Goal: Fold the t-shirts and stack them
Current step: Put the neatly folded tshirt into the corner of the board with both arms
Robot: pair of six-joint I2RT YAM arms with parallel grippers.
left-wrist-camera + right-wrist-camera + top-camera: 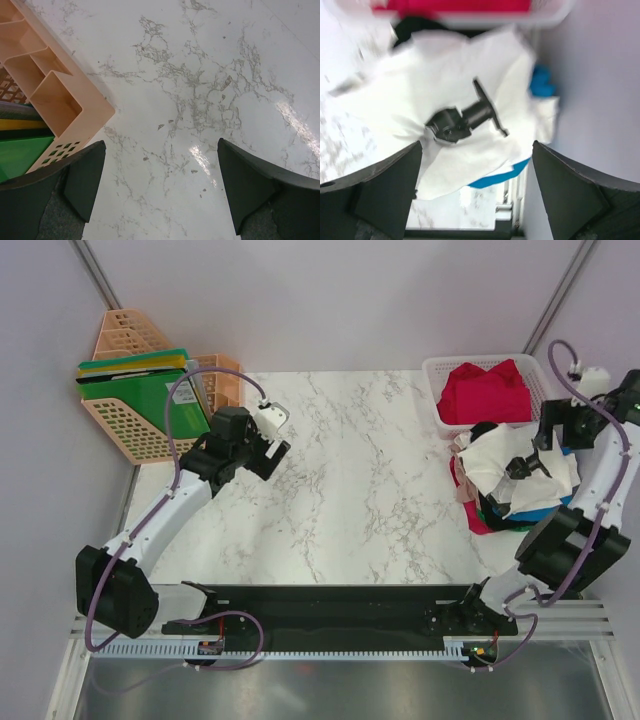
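Observation:
A pile of t-shirts lies at the table's right edge. A large white t-shirt (497, 468) is on top, with bright blue (535, 512), red (474, 516) and black (486, 430) cloth showing under it. Another red t-shirt (486, 390) fills the white mesh basket (434, 367). My right gripper (527, 465) hangs open and empty above the pile. In the blurred right wrist view it (476, 145) is over the white t-shirt (470, 75), which has a black shape (462, 120) on it and blue cloth (495, 179) below. My left gripper (265, 450) is open and empty over bare marble (161, 141).
Orange plastic racks (135, 430) holding green folders (130, 400) stand at the back left, close beside my left gripper; a rack corner (55, 95) shows in the left wrist view. The marble table (350, 480) ends at a black rail (340, 605) in front. Walls close both sides.

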